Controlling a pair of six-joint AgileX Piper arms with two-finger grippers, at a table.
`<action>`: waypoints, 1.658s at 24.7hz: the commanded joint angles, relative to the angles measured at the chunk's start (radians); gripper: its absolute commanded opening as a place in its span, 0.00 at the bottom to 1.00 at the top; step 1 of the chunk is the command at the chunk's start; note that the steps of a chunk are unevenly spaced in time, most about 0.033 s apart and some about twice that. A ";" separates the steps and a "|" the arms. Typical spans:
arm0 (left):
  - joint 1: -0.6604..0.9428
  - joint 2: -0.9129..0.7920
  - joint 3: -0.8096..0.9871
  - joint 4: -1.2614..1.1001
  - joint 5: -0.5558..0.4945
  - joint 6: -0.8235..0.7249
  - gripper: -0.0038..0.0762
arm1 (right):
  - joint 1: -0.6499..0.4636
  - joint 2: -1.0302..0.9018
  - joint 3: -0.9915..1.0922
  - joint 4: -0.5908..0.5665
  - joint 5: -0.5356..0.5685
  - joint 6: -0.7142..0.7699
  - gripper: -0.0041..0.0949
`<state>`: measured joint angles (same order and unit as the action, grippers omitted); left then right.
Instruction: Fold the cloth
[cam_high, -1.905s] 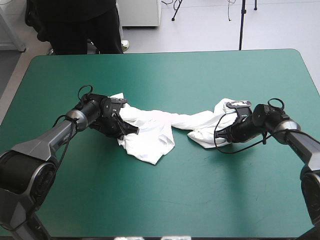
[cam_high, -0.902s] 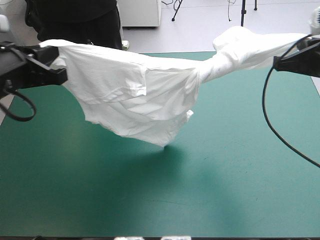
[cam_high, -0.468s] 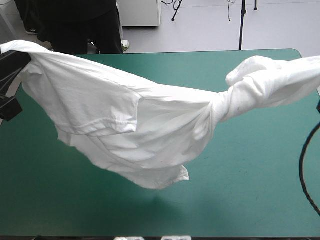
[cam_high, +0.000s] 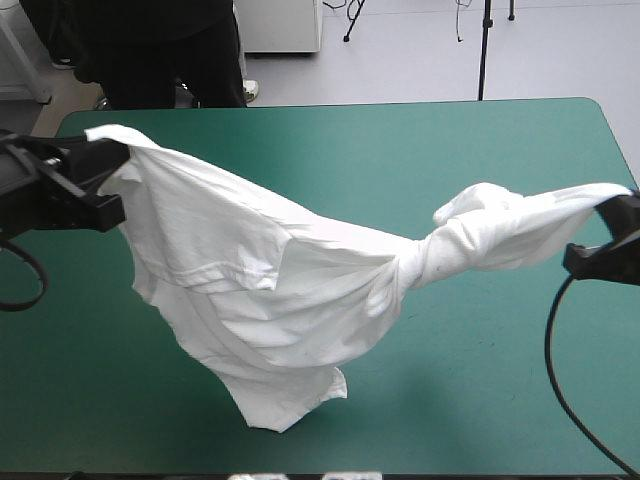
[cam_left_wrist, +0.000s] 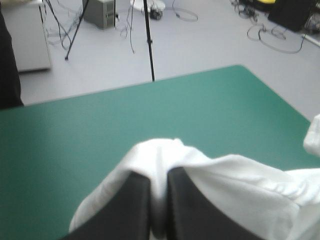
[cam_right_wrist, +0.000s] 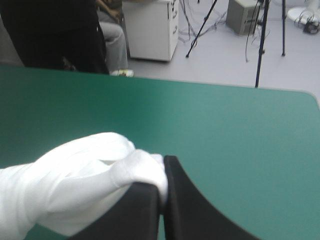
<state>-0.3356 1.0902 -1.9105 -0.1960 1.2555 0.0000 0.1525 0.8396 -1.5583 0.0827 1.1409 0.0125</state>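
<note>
**A:** Hanging between our two arms in the high view, the T-shirt (cam_high: 270, 300) is raised over the middle of the teal-green table (cam_high: 480, 150). Its lowest tip points toward the near edge, and we cannot tell whether it touches the cover.

**B:** And our hold on it?

**A:** Our left gripper (cam_high: 105, 180) pinches a corner at the left, and our right gripper (cam_high: 600, 235) pinches the other end at the right. The left part opens into a loose sheet. The right part is twisted into a rope with a bunch in it.

**B:** What about the left wrist view?

**A:** That gripper (cam_left_wrist: 159, 175) is all but closed, with white cloth (cam_left_wrist: 235, 185) pressed in between and bare table ahead.

**B:** And the right wrist view?

**A:** It's the same there: the gripper (cam_right_wrist: 164, 165) is clamped on a rounded wad of the shirt (cam_right_wrist: 75, 185).

**B:** So how far along are we?

**A:** Early, we judge. We have made no fold yet. We have to untwist the shirt, lay it flat, and only then fold it.
</note>
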 joint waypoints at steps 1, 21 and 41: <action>-0.002 0.014 0.108 -0.017 0.019 -0.022 0.04 | -0.002 0.016 0.126 0.024 -0.134 -0.005 0.02; -0.002 0.643 0.297 0.092 -0.450 0.000 0.15 | -0.002 0.636 0.330 -0.132 -0.484 -0.013 0.21; -0.002 0.475 0.033 0.250 0.032 0.017 0.80 | -0.002 0.488 -0.031 -0.277 -0.075 0.030 0.77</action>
<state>-0.3356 1.6863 -1.8451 0.0419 1.2327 0.0282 0.1525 1.4222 -1.5509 -0.1682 1.0473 0.0425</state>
